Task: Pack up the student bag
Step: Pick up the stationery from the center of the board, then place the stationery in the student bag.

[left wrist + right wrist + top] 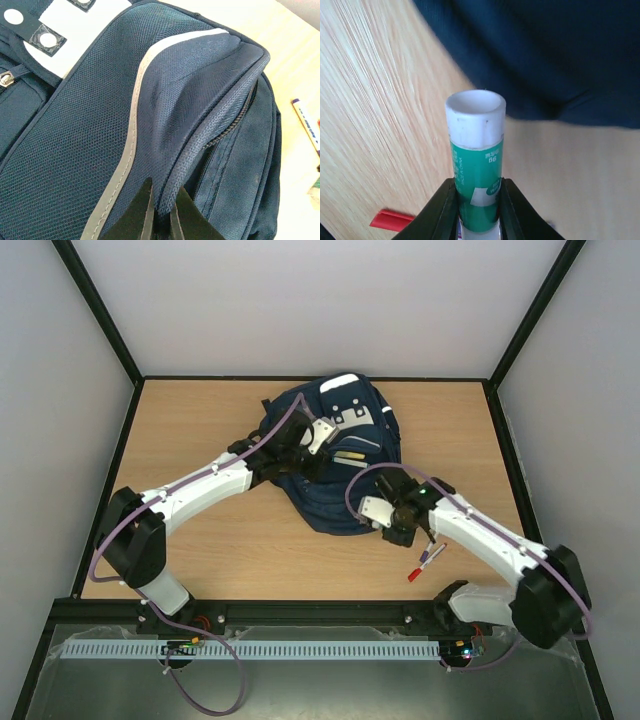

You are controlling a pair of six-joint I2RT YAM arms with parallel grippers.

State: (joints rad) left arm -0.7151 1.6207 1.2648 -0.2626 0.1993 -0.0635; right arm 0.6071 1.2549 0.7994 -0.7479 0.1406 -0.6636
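Student bag [325,505] in left pincer [164,187], green tube [477,167] in right pincer [479,183]

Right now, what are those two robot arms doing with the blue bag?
The left pincer is shut on a fold of the student bag, near its zipper. The bag lies on the wooden table. The right pincer grips a green and white tube, maybe a glue stick, beside the bag and not in it yet. A red-capped marker lies nearby.
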